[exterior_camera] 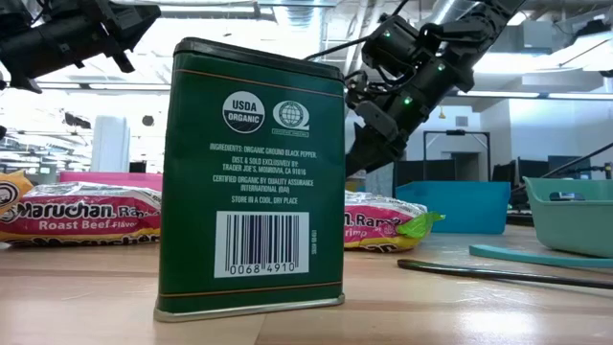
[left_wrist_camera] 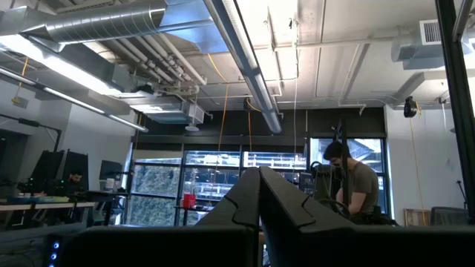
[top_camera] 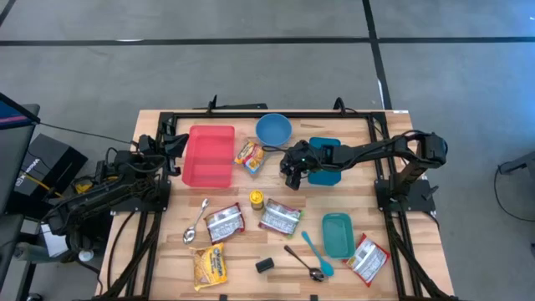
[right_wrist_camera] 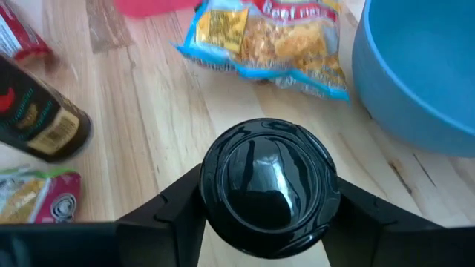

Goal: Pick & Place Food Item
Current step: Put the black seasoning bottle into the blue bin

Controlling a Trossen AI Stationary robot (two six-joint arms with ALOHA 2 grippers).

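Observation:
My right gripper (top_camera: 291, 174) hangs over the table's middle, between the blue bowl (top_camera: 273, 130) and the blue box (top_camera: 324, 160). It is part open around a glossy black round-topped thing (right_wrist_camera: 269, 185), a lid or cap by its look. A blue-edged snack bag (right_wrist_camera: 267, 44) lies flat on the wood just beyond it, beside the red tray (top_camera: 211, 156). My left gripper (top_camera: 171, 145) waits at the table's left edge, shut, pointing up into the room (left_wrist_camera: 260, 200). My right gripper pinches the black round top (right_wrist_camera: 223, 185) between its two fingers (right_wrist_camera: 174, 204), one on each side. The fingers slant down from the table's right. The top itself hides what lies below it, so I cannot tell whether it stands on the wood or hangs clear.
A dark bottle with a yellow top (top_camera: 257, 199) stands near the gripper. Noodle packets (top_camera: 280, 217), spoons (top_camera: 195, 224), a teal box (top_camera: 337, 234) and a teal spatula (top_camera: 316, 253) fill the near half. A green tin (exterior_camera: 251, 177) stands at the near edge.

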